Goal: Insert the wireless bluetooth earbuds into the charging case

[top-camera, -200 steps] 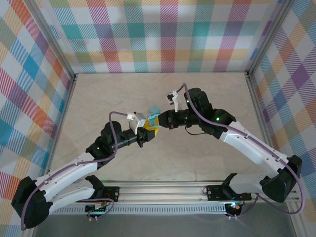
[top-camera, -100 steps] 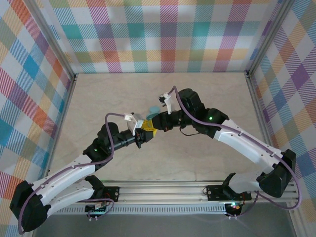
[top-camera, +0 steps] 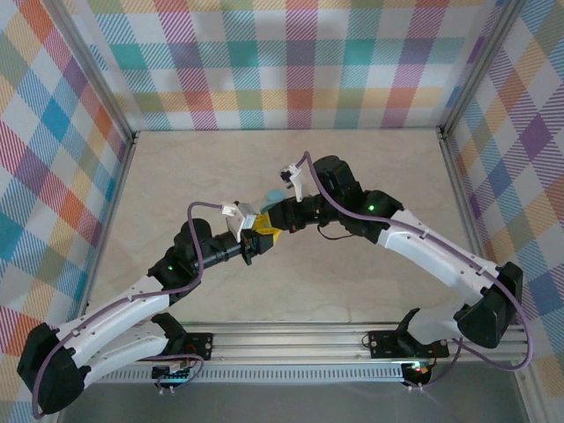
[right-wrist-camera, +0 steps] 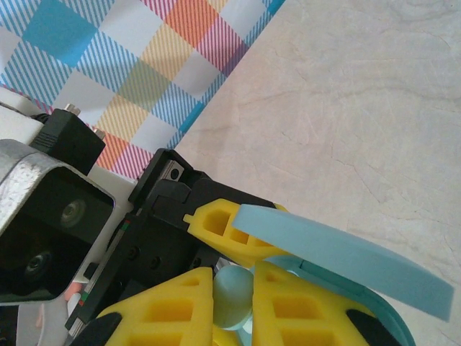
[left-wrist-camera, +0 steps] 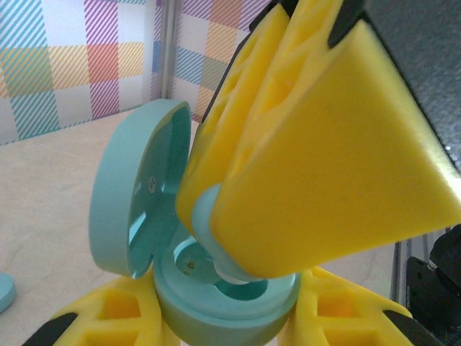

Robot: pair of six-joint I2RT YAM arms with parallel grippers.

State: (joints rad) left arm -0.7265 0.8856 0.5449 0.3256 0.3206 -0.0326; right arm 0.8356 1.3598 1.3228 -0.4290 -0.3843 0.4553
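Shifted leftward, right tool (top-camera: 280,215) pinches earbud (right-wrist-camera: 234,294) above charging case (left-wrist-camera: 234,308) clamped by left tool (top-camera: 263,234).

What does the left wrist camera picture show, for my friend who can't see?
An open light-blue charging case, lid tipped up on the left, sits between the left arm's yellow fingers at the bottom. The right arm's yellow fingers reach down from the top right, pinching a pale earbud over the case's hollow.

Raised lid (left-wrist-camera: 135,194) and right end effector (right-wrist-camera: 234,294) crowd the charging case (left-wrist-camera: 225,311); surrounding table (top-camera: 194,176) open.
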